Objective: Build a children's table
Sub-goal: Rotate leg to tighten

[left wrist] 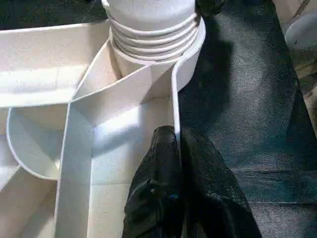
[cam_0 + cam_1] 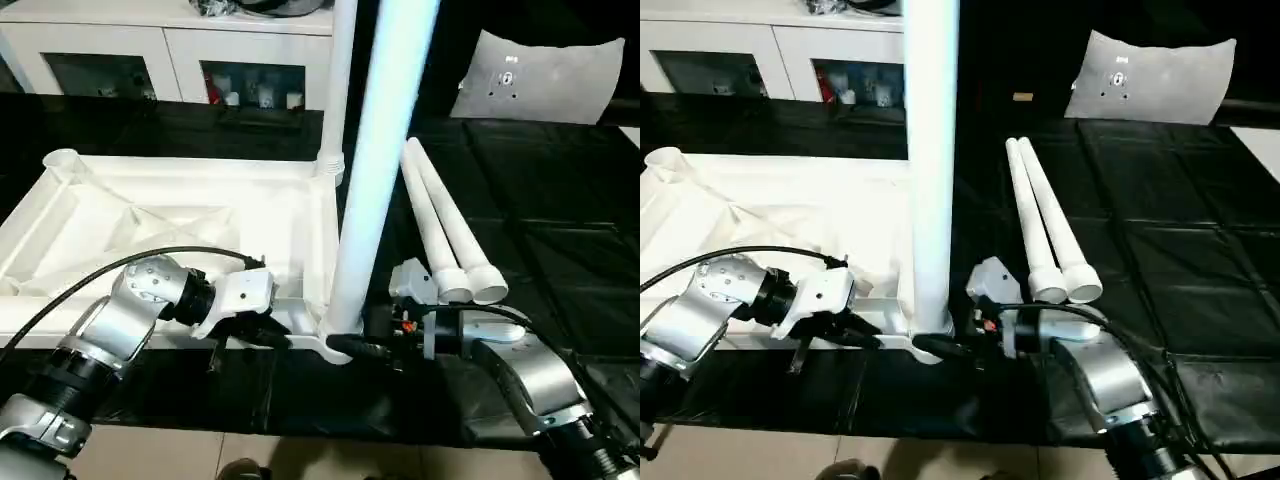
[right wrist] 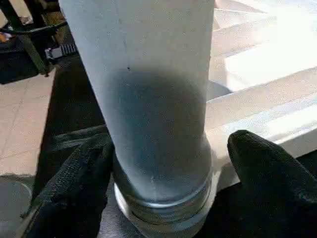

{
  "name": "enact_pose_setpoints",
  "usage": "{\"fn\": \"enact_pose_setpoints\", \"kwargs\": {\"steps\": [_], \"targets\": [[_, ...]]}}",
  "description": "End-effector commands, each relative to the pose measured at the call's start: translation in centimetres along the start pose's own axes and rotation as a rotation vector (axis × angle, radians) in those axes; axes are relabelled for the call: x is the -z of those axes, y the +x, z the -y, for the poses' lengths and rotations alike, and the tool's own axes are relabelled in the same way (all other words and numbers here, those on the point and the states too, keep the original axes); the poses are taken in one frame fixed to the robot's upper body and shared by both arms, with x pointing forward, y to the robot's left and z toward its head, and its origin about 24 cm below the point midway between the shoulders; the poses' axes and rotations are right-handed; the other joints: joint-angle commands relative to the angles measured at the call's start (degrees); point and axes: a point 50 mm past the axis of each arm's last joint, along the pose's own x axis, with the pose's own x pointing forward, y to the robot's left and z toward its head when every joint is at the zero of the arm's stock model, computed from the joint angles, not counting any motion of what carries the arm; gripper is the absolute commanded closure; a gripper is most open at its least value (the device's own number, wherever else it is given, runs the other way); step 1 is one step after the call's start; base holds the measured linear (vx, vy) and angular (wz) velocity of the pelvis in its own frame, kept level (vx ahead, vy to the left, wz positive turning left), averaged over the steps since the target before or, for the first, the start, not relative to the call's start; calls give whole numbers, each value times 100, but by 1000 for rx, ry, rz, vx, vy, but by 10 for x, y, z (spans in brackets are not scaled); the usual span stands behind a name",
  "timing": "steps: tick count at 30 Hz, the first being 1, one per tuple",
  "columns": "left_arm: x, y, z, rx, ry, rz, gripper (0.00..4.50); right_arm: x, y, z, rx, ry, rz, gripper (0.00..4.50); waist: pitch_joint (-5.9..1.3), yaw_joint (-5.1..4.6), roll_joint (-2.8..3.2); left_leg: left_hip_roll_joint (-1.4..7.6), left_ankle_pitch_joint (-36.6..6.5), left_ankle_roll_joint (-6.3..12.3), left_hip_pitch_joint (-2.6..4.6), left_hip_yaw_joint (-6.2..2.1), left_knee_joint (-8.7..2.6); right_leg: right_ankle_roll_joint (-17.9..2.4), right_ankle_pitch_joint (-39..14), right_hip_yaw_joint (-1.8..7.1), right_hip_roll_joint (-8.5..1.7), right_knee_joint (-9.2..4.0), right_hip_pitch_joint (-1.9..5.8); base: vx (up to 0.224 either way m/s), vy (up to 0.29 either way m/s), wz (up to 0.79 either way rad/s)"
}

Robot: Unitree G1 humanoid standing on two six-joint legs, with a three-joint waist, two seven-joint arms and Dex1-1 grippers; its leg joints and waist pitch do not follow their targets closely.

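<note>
The table top (image 2: 180, 225) lies underside up on the black bench (image 2: 560, 250), ribs showing. One leg (image 2: 335, 90) stands in the far corner socket; a second leg (image 2: 375, 170) stands upright in the near corner socket (image 1: 163, 47), threads partly exposed. Two spare legs (image 2: 445, 230) lie side by side on the bench just beyond.

The left claw (image 1: 176, 148) is pinched shut on the thin rim wall of the table top beside that socket, bracing it. The right claw (image 3: 163, 168) straddles the base of the near leg; its fingers (image 3: 262, 168) stand apart on either side, and contact cannot be confirmed.

Recommended procedure: keep the rim clamped, close evenly on the leg base, hold the leg vertical, and turn until the threads disappear.
</note>
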Motion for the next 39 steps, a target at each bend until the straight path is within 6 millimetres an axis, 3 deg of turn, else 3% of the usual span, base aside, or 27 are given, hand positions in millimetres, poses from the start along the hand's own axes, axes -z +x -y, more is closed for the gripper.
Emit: {"fn": "enact_pose_setpoints", "kwargs": {"steps": [1,3,7,8,9,19,21,23,24,26,27,28,30,31,33,34,35,39], "targets": [[-2,8,9,79,26,-2,450,-6,1,0,-17,-16,6,100,-393,-13,18,237,-912,108,70,-59,-390,-1191,-800,315,-469,-399,269,0,0,0],[-1,9,9,81,22,-3,450,-5,2,1,-14,-14,7,122,-395,-11,-10,240,-920,104,69,-62,-391,-1190,-829,316,-476,-391,271,0,0,0],[1,11,12,86,24,-5,450,-3,5,2,-23,-3,6,139,-400,-21,-3,239,-953,80,75,-61,-394,-1171,-853,315,-467,-397,262,0,0,0],[1,11,13,91,24,-6,450,-3,5,2,-25,-2,5,172,-396,-23,-4,241,-971,75,74,-62,-397,-1174,-854,315,-470,-399,262,0,0,0],[1,11,14,95,24,-6,450,-3,5,2,-26,-2,4,172,-401,-24,-31,238,-950,79,68,-63,-396,-1169,-839,315,-475,-390,272,0,0,0],[1,18,12,12,3,-1,450,2,9,-8,-12,41,15,194,-398,-46,-5,245,-1041,30,84,-58,-401,-1170,-839,325,-461,-402,259,0,0,0],[-1,22,7,-79,-27,5,450,5,13,-9,48,68,27,196,-369,-36,13,255,-1227,-20,105,-66,-425,-1141,-1058,319,-459,-433,239,0,0,0],[-5,26,1,-191,-95,41,450,5,21,-9,132,106,57,196,-297,-64,4,233,-1875,-153,167,-78,-458,-932,-2238,319,-483,-547,198,0,0,0],[-6,26,0,-214,-110,50,450,5,23,-9,148,114,63,196,-292,-73,-1,231,-1994,-205,183,-95,-457,-870,-2500,314,-491,-566,184,0,0,0],[-12,32,-6,-323,-168,95,450,6,34,-6,257,165,92,196,-308,-90,-12,209,-2018,-223,176,-129,-463,-627,-2962,300,-511,-642,183,-50,1,-5],[-15,35,-9,-386,-191,108,450,6,40,-4,311,200,111,196,-311,-112,-80,217,-1991,-223,160,-125,-468,-598,-2966,302,-508,-637,188,0,0,0],[-15,35,-9,-386,-191,108,450,6,40,-4,311,200,111,196,-302,-147,-43,201,-1993,-232,144,-142,-475,-566,-3050,285,-510,-646,178,0,0,0],[-18,39,-12,-444,-232,127,450,5,48,-2,371,242,132,199,-316,-224,-39,192,-1992,-196,124,-155,-471,-542,-2968,273,-503,-661,183,0,0,0],[-28,46,-17,-565,-304,157,450,1,65,1,464,312,160,200,-327,-242,-43,202,-1975,-200,121,-153,-473,-561,-2877,277,-498,-639,190,0,0,0],[-36,50,-22,-680,-363,176,450,-2,81,3,531,361,161,201,-320,-335,-32,207,-2008,-253,115,-160,-479,-673,-2755,264,-487,-623,168,0,0,0],[-39,51,-24,-717,-375,177,450,-3,87,4,560,380,159,206,-327,-364,-106,192,-1956,-212,114,-156,-471,-648,-2729,257,-481,-648,179,0,0,0],[-41,52,-26,-750,-381,175,450,-4,92,5,585,397,157,206,-333,-362,-56,183,-1875,-169,98,-156,-469,-635,-2607,267,-479,-633,192,0,0,0],[-57,56,-31,-867,-380,186,450,-7,109,10,725,470,154,206,-353,-365,-58,188,-1699,-113,110,-114,-455,-726,-2000,306,-445,-600,164,0,0,0]]}}
